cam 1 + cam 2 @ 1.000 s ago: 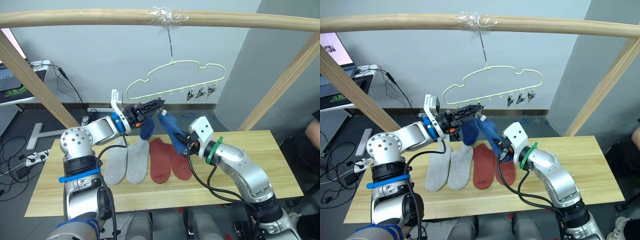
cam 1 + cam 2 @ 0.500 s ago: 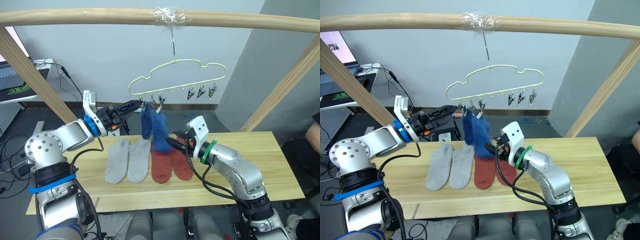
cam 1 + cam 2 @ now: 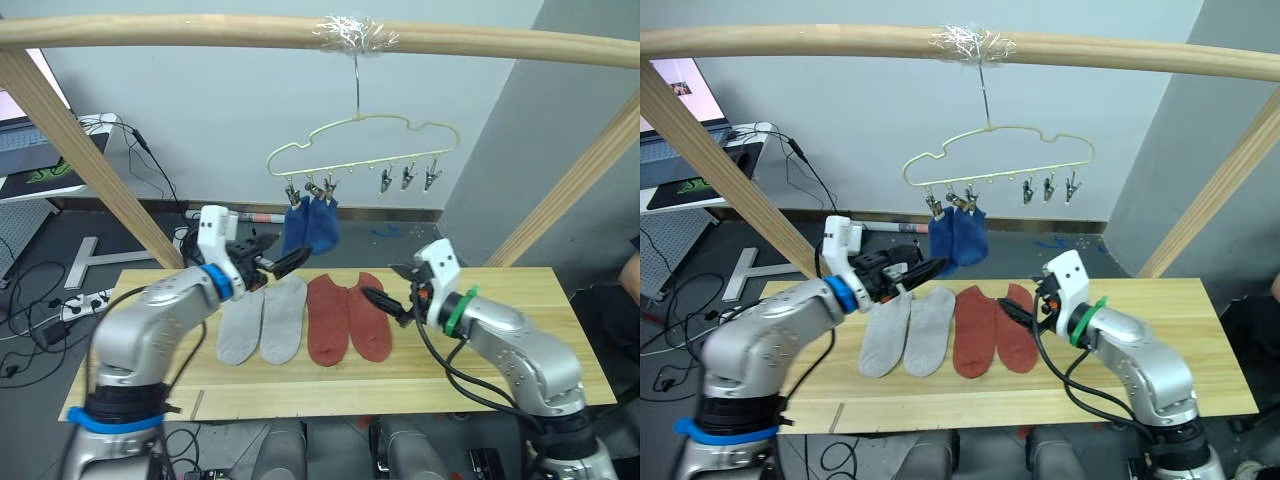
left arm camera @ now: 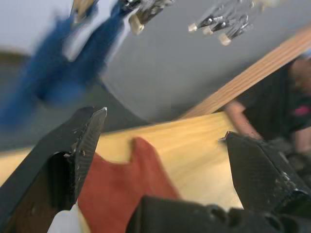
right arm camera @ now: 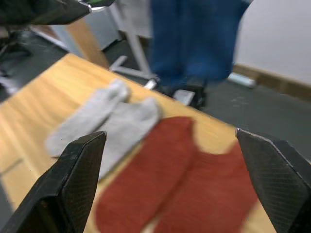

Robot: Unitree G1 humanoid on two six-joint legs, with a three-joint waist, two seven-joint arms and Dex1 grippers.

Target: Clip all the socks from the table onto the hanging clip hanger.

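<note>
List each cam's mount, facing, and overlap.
Head stereo pair: looks forward and down at the table, the clip hanger, both arms.
Left wrist: along the open left gripper toward the red socks.
Right wrist: along the open right gripper at the red socks.
All share the hung blue socks.

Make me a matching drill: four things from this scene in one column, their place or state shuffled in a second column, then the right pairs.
Things:
1. blue socks
2. grey socks
3. red socks
4. left hand

Place or state:
A. flat on the table, on the robot's left of the other pair
B. open, above the table
C. clipped to the clip hanger
D. flat on the table, nearest the right hand

Pairs: 1-C, 2-A, 3-D, 4-B
</note>
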